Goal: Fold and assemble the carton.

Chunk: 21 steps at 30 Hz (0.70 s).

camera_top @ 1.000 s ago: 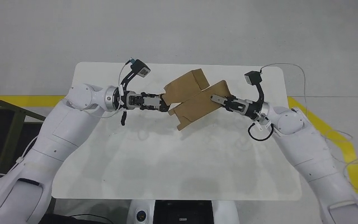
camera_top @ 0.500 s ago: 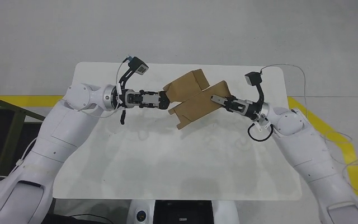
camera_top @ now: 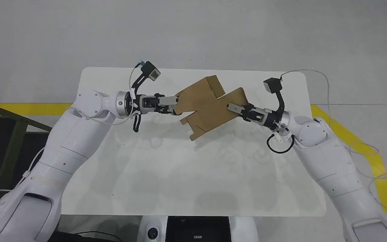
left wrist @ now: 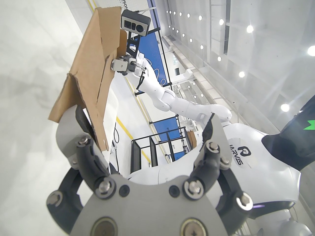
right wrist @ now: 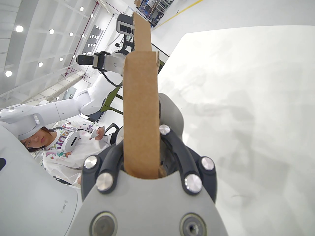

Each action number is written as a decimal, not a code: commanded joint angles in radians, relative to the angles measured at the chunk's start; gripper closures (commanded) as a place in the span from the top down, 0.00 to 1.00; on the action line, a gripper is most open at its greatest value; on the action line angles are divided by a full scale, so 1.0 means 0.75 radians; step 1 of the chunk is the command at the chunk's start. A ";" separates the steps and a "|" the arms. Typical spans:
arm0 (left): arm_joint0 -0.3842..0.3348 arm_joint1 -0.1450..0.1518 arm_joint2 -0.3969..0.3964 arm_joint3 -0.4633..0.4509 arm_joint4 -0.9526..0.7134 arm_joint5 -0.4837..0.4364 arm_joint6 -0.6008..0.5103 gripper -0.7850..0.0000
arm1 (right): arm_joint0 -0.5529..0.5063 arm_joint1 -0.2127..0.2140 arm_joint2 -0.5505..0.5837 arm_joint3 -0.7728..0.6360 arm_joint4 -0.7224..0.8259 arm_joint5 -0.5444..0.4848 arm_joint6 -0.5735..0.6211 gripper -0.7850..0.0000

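Running past both ends of the white table (camera_top: 181, 175) was a yellow floor line (camera_top: 36, 109). Nothing stood between either arm and the work.

The carton (camera_top: 208, 106) was brown corrugated board, partly folded, over the far middle of the table and between the two grippers. One flap stuck out toward the far edge, and a longer panel slanted toward the near side. Could not tell whether its lower edge touched the tabletop.

Arm pose: both arms came in from the sides over the far half of the table. The forearms slanted in from the near left and near right, and the grippers pointed at each other, with the carton between them.

The left gripper (camera_top: 177, 104) was at the carton's left end with its fingers spread wide. In the left wrist view one finger (left wrist: 78, 116) lay against the edge of the nearest flap and the other stood well clear of the board. It had no clamp on anything.

The right gripper (camera_top: 231, 107) was at the carton's right end, closed down on a panel. In the right wrist view the board ran straight out from between its fingers, and one finger (right wrist: 172, 114) pressed flat against it.
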<state>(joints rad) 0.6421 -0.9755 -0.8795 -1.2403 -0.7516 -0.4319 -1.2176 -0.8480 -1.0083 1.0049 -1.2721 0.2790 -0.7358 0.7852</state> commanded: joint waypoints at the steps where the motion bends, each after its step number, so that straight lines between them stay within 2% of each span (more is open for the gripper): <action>1: -0.003 -0.004 0.003 0.005 0.020 0.002 -0.008 1.00 | 0.000 -0.002 0.001 0.000 -0.001 0.001 0.000 0.00; 3: -0.004 -0.009 0.003 0.010 0.034 0.000 -0.008 0.97 | 0.001 -0.004 0.002 0.000 -0.005 0.001 0.000 0.00; 4: -0.004 -0.011 0.003 0.013 0.040 -0.002 -0.007 0.89 | 0.001 -0.005 0.003 0.000 -0.006 0.000 0.000 0.00; 7: -0.005 -0.016 0.000 0.024 0.060 -0.002 -0.003 0.77 | 0.000 -0.007 0.005 0.002 -0.009 0.002 0.000 0.00; 12: -0.004 -0.022 -0.010 0.040 0.090 0.001 0.005 0.75 | -0.002 -0.011 0.011 0.003 -0.017 0.001 -0.003 0.00; 21: 0.002 -0.031 -0.019 0.053 0.173 0.028 0.030 0.58 | -0.006 -0.017 0.020 0.003 -0.030 0.007 0.000 0.00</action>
<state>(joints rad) 0.6420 -0.9982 -0.8929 -1.2006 -0.6210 -0.4136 -1.1970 -0.8520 -1.0206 1.0195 -1.2697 0.2573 -0.7306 0.7848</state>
